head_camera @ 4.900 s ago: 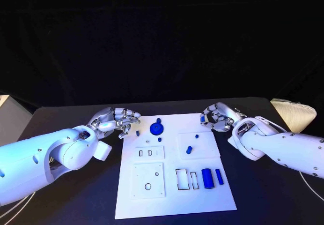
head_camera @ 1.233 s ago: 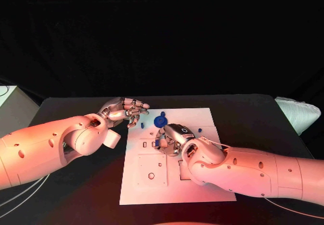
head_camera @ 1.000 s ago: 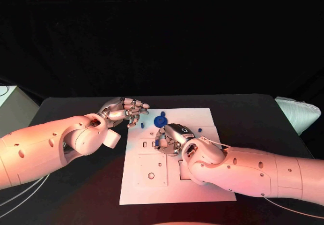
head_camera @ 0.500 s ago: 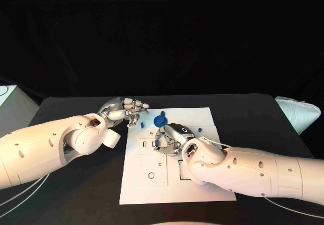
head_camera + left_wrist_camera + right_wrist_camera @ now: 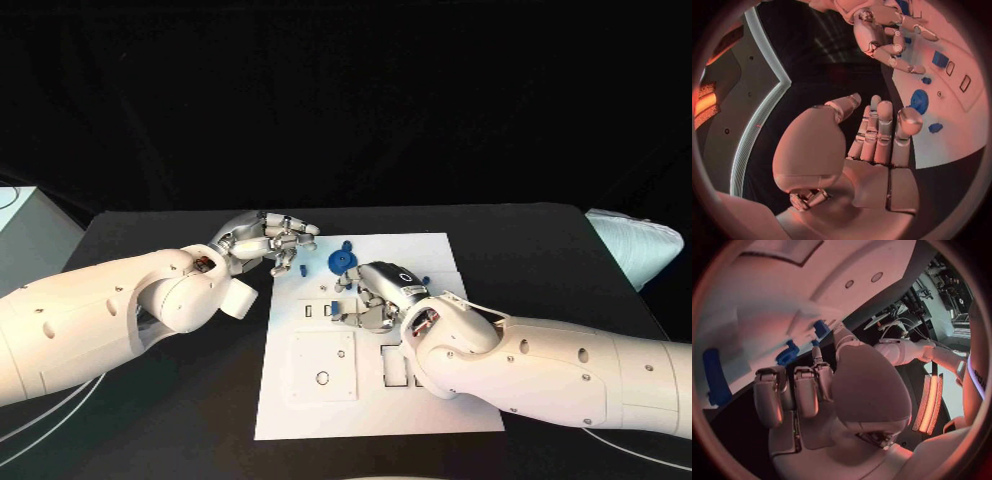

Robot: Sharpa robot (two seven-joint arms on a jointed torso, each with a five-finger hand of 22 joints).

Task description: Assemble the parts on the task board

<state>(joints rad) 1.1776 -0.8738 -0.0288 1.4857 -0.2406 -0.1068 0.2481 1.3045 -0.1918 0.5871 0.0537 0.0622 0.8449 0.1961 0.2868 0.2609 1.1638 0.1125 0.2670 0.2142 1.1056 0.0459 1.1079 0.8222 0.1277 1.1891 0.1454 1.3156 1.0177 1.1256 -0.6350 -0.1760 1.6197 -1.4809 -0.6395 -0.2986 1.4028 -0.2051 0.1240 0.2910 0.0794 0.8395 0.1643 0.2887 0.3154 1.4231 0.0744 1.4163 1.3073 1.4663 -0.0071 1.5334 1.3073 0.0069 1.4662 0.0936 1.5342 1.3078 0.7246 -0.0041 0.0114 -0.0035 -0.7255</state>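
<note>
The left hand (image 5: 265, 240), silver and many-fingered, hovers at the far left corner of the flat white plastic task board (image 5: 433, 405), its fingers curled in on themselves with nothing between them; it seems parked there to leave the board free. Just beside it, on the board's far edge, lies the round blue toothed gear part (image 5: 340, 260), with a small blue peg part (image 5: 936, 128) near it, both apparently waiting their turn. Toward the board's middle the right hand (image 5: 374, 297) reaches over the recessed slots, fingers bent above the board. A small blue block part (image 5: 340, 304) sits at its fingertips, no longer pinched. Judging by the pose, the hand has let go of that piece at a slot. All this rests on the black bench (image 5: 562, 250).
</note>
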